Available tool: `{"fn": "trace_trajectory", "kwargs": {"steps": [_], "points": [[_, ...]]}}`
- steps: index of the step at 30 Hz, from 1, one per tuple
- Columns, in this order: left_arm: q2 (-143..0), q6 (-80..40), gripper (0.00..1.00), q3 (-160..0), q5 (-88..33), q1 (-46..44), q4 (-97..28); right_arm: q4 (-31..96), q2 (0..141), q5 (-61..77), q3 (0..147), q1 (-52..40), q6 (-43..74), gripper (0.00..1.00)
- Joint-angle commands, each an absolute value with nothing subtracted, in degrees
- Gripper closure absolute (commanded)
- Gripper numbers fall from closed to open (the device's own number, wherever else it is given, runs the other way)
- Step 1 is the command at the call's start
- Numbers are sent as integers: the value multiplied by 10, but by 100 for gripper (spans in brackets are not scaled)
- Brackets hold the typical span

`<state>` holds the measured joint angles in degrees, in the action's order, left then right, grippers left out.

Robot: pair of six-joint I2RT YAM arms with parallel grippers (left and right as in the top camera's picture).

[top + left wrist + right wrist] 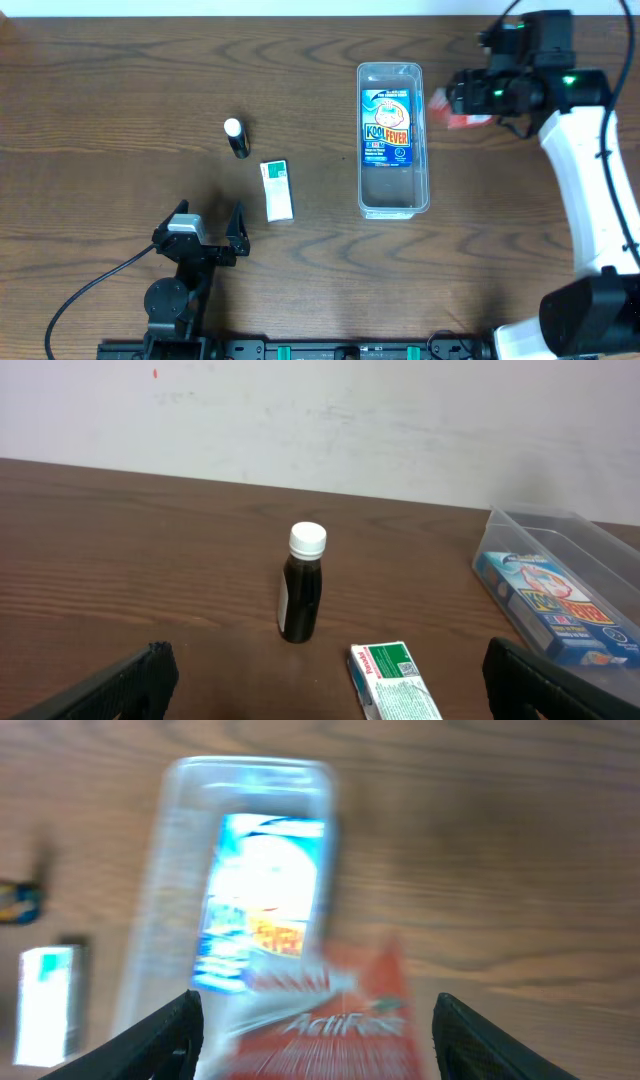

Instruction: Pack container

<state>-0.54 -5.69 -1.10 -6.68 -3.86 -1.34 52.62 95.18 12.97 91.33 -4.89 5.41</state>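
Container (393,192) lies mid-tabletop with a blue packet (387,127) flat inside. Right tool (318,1038) grasps a red box (462,121) just beside the right rim. Risk: box clips rim or lands askew on packet. Wrist view is blurred, so grip security unclear. Left tool (208,222) released, empty.

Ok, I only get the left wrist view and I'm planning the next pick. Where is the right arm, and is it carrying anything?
Observer: The right gripper is by the far right side of the long clear plastic container, and it holds a red cardboard box.
Operator: Is that box over the container?
Observer: No. Overhead, it shows just outside the right wall.
Operator: How much room is left inside?
Observer: One flat blue printed box fills the far half. The near half holds nothing.
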Motion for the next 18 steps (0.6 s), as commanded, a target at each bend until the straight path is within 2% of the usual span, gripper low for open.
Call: {"fn": "trace_trajectory", "kwargs": {"steps": [1,10,18], "points": [[-2,-48,2,-2,-73,-40,-34,526,961,116,915,-95,122,29],[-2,-48,2,-2,-73,-40,-34,464,1020,33,890,-181,161,29],[-2,-48,2,-2,-73,-40,-34,516,997,-60,891,-128,163,20]]}}
